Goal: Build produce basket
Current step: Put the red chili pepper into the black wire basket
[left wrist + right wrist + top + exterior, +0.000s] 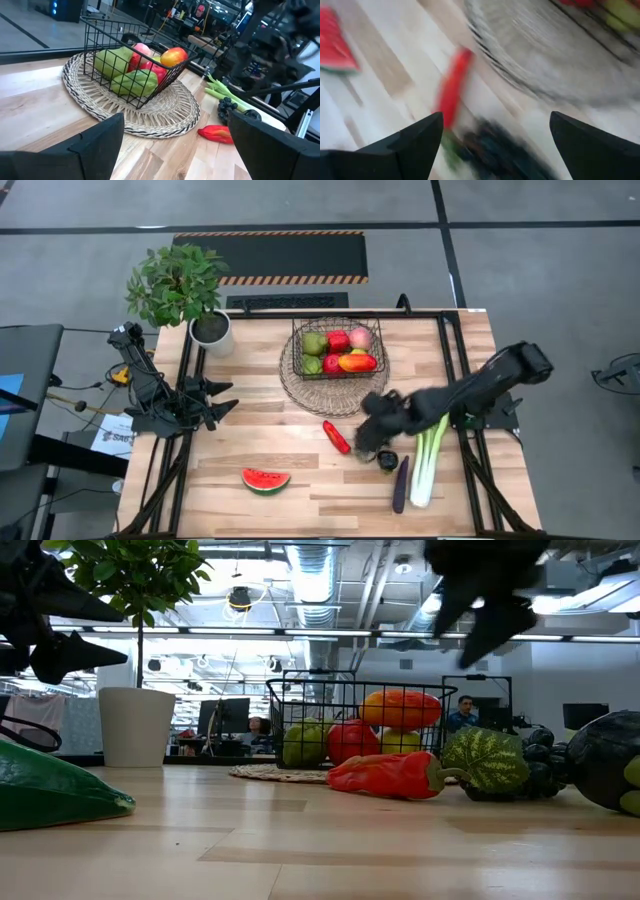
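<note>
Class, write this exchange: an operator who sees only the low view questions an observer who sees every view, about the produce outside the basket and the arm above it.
Operator: What is the green shape at my left edge?
Observer: The rind of a watermelon slice, lying red face up near the table's front.
Operator: Which arm is that dark shape at my top right?
Observer: The right gripper, jaws open, above the table between the chili and the grapes.

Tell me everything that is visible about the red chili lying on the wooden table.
The glossy red chili is long and slightly wrinkled, with a green stem end. It lies flat on the pale wooden table, just outside the round woven tray, loose. The dark grapes lie by its stem end. The right arm's open claw hovers over it, not touching it.
</note>
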Tool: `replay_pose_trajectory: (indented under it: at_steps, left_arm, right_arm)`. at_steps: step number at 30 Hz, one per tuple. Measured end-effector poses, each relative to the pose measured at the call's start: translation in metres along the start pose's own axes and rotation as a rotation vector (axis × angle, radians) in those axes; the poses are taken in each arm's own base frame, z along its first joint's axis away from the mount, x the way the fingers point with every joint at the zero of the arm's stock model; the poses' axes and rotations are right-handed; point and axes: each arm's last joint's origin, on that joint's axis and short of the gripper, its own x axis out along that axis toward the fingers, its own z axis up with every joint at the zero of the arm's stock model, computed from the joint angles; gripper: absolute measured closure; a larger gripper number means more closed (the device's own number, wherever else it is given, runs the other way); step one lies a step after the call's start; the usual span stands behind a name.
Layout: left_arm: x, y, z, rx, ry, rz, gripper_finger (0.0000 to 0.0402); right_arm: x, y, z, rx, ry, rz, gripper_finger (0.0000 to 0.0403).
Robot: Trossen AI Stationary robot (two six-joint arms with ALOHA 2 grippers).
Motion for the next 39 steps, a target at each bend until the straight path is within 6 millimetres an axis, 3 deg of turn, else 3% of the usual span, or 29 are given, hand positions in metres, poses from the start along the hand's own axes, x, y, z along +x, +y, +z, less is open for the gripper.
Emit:
replay_pose_trajectory:
  at_steps: [6, 9, 13, 32, 39]
  left_arm:
    - [0.0, 0.0, 0.0, -0.004, 0.001, -0.002, 0.006]
    - [0.0, -0.001, 0.0, -0.006, 0.011, -0.009, 0.006]
    - [0.0, -0.001, -0.001, -0.009, 0.042, -0.031, 0.006]
    - [0.0, -0.002, -0.002, -0.011, 0.066, -0.047, 0.006]
    - [0.0, -0.002, -0.002, -0.011, 0.067, -0.048, 0.006]
  right_arm:
    - [0.061, 0.052, -0.015, -0.067, -0.13, 0.074, 0.0022]
    - [0.089, 0.061, -0.021, -0.086, -0.13, -0.007, 0.0022]
    - [0.109, 0.061, -0.029, -0.087, -0.104, -0.162, 0.0022]
    - [0.14, 0.064, -0.044, -0.016, -0.064, -0.183, 0.0023]
    - [0.142, 0.068, -0.046, -0.008, -0.057, -0.154, 0.0066]
